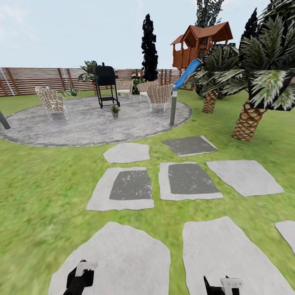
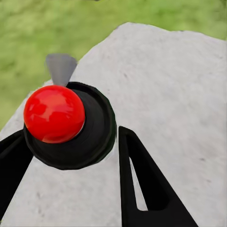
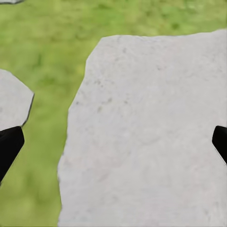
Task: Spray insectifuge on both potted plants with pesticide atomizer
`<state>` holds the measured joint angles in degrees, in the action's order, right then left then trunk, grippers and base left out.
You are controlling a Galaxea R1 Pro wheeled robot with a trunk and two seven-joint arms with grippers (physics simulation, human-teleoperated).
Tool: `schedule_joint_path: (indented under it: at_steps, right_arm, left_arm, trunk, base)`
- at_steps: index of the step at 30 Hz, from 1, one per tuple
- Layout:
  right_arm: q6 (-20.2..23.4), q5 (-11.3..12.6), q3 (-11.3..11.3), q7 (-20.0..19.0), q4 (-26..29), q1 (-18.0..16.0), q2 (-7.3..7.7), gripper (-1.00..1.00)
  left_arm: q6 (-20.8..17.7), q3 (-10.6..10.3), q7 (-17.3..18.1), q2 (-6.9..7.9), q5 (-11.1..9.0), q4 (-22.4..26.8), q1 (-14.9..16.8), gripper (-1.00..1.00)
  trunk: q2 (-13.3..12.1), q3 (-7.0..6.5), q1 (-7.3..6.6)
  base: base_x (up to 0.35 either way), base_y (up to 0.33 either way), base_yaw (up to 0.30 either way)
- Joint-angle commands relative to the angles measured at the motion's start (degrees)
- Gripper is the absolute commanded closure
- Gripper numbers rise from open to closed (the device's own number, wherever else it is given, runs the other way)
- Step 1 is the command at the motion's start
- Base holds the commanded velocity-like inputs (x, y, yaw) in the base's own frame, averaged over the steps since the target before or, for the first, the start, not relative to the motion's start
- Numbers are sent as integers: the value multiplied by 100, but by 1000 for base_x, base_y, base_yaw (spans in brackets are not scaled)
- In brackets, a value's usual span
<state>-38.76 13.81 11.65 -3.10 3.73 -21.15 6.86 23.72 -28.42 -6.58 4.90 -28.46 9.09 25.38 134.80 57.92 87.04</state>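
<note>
One of the potted plants (image 1: 115, 110), a small green rosette in a grey pot, stands far ahead on the round patio (image 1: 82, 127) of the garden, in front of a black grill. Another low spiky plant (image 1: 70, 91) sits by the fence at the back left; I cannot tell if it is potted. The pesticide atomizer is in view in my left wrist camera. My left gripper (image 1: 82, 273) (image 2: 71, 135) holds it over a pale stepping stone (image 1: 119, 258), with its top, a red ball (image 2: 54, 113) on a black disc, between the fingers. My right gripper (image 1: 223, 283) (image 3: 113, 137) is open over another stone (image 3: 146, 132), holding nothing.
Stepping stones (image 1: 188, 180) cross the lawn toward the patio. A grey bollard (image 1: 173, 107) stands at the patio's right edge. Wicker chairs (image 1: 51, 101) and the grill (image 1: 106, 84) ring the patio. Scaly palms (image 1: 250, 119) and a playhouse with a blue slide (image 1: 186, 73) stand at the right.
</note>
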Motion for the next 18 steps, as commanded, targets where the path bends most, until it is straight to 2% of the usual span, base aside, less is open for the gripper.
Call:
schedule_joint_path:
  at_steps: [1,18]
  right_arm:
    - [-17,61,30,-32,-4,-3,0,-100]
    - [-10,59,30,-32,-4,-3,-2,-100]
  left_arm:
    - [9,-49,-45,2,-6,5,2,100]
    - [9,-49,-45,2,-10,5,2,100]
  trunk:
    - [2,5,2]
    - [2,5,2]
  base:
    - [341,0,0]
    - [341,0,0]
